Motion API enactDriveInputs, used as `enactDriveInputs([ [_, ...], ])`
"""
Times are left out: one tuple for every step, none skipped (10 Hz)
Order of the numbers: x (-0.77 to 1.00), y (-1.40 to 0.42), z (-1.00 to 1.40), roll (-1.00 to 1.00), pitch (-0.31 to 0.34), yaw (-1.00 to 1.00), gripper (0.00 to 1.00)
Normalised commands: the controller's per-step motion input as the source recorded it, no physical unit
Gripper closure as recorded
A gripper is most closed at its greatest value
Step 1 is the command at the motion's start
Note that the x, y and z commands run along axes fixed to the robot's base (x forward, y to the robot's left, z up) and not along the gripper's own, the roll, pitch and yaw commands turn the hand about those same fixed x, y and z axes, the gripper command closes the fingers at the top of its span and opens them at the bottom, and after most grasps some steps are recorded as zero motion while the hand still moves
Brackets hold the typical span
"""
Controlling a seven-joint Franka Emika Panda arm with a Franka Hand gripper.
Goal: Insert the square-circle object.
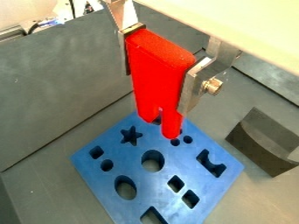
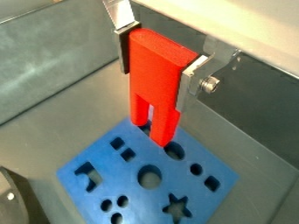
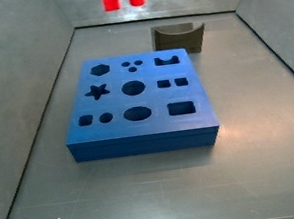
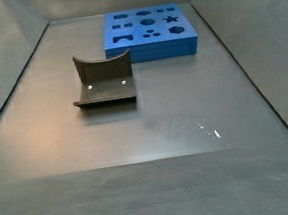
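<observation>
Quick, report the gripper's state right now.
Gripper: closed on the bright red plastic block with two prongs, held upright above the blue board with shaped holes.

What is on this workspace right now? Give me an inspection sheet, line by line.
Surface: grey floor, bare apart from the items below.
Job's things: the red square-circle object is held in the air above the blue board, prongs pointing down, not yet in any cutout. In a side view only its two prong tips show at the frame edge.
Clutter: the fixture, a dark bracket, stands on the floor apart from the board.
Grippers: the gripper hangs over the board, its jaws closed on the boxy top of the red piece.
Cables: a black one outside the walls.
Surroundings: grey walls enclose the floor.
</observation>
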Motion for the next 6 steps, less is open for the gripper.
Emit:
enactDriveInputs([
  [-0.42, -0.31, -1.00, 0.00, 0.000, 0.03, 1.00],
  [-0.41, -0.34, -1.00, 0.00, 0.000, 0.05, 1.00],
  [-0.45, -0.44, -1.00, -0.06, 0.029, 0.07, 1.00],
  [-0.45, -0.55, -0.66, -0.18, 0.111, 0.00, 1.00],
  [-0.40, -0.52, -0.61, -0.22, 0.104, 0.01, 1.00],
  [-0.28, -0.37, -0.95, -0.08, 0.007, 0.06, 1.00],
])
